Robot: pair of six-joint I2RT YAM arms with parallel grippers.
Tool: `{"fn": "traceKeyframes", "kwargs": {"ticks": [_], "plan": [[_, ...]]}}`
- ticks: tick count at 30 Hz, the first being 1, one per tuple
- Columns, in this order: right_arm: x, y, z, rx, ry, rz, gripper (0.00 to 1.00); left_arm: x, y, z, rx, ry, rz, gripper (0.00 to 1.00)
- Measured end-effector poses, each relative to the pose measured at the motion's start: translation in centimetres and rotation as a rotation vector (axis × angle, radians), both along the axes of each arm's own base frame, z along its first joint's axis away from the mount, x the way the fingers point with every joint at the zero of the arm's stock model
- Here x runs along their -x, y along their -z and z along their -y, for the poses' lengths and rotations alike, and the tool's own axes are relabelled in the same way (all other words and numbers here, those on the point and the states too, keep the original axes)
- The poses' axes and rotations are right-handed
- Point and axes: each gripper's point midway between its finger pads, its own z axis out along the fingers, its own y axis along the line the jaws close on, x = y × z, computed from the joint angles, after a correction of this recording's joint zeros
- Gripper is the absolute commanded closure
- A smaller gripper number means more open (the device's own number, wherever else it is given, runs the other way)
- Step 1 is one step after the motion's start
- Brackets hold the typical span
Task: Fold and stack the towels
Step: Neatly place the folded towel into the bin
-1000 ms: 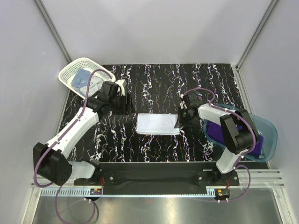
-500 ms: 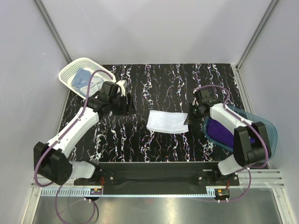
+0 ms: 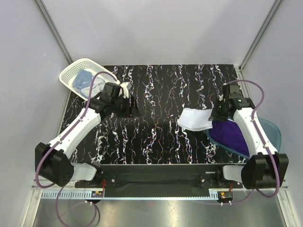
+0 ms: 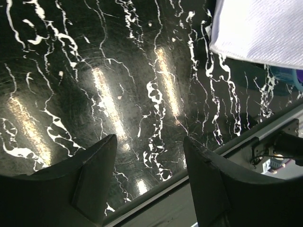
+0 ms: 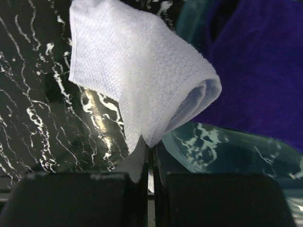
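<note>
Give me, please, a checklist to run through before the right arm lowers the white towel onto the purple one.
1. Right gripper shut on white towel edge: ok.
2. Its fold tidy: cannot tell; one layer bulges open.
3. Purple towel lying in translucent blue tub: ok.
4. White towel over purple towel: not ok; it is mostly over the table, by the tub's rim.
5. Left gripper open, empty, apart from the towel: ok.

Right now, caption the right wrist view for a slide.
Shut right gripper holds white towel beside purple towel in blue tub.
</note>
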Motion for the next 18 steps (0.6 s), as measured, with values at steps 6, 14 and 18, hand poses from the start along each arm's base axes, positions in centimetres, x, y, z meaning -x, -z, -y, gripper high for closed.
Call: {"fn": "traceKeyframes", "kwargs": {"ticks": [6, 14, 18], "plan": [[1.0, -1.8, 4.8, 0.063, 0.118, 0.002, 1.00, 0.6, 0.2, 0.6, 0.031, 0.031, -0.020, 0.37], [2.8, -3.9, 9.8, 0.119, 0.241, -0.004, 1.00, 1.1, 0.0, 1.5, 0.083, 0.072, -0.031, 0.37], [3.0, -3.8, 10.6, 0.128, 0.266, -0.028, 1.00, 1.3, 0.1, 1.6, 0.089, 0.079, -0.037, 0.37]]}}
